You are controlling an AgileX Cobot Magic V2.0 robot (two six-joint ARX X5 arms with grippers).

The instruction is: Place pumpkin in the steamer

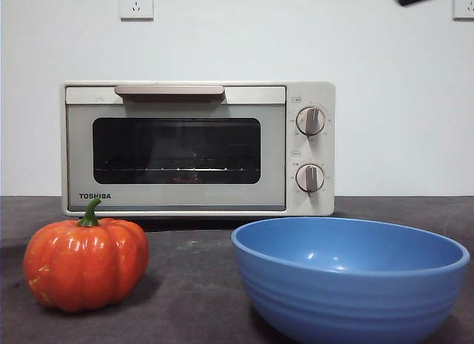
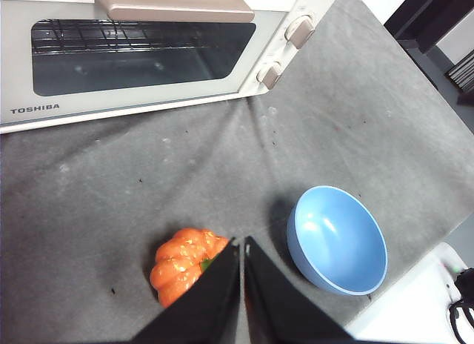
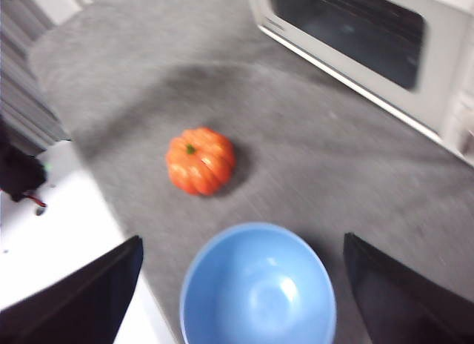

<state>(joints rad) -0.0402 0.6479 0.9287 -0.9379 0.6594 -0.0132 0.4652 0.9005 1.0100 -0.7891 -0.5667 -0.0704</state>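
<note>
Upright pumpkin (image 1: 85, 264) before closed steamer (image 1: 197, 147)

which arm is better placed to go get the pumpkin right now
Probably left. The left gripper, shut, hangs almost directly above the pumpkin. The right gripper, open, sits over the blue bowl, farther away.

Matte black, flat wedge-shaped jaws on both end effectors (image 2: 242, 244) (image 3: 241, 244)
</note>
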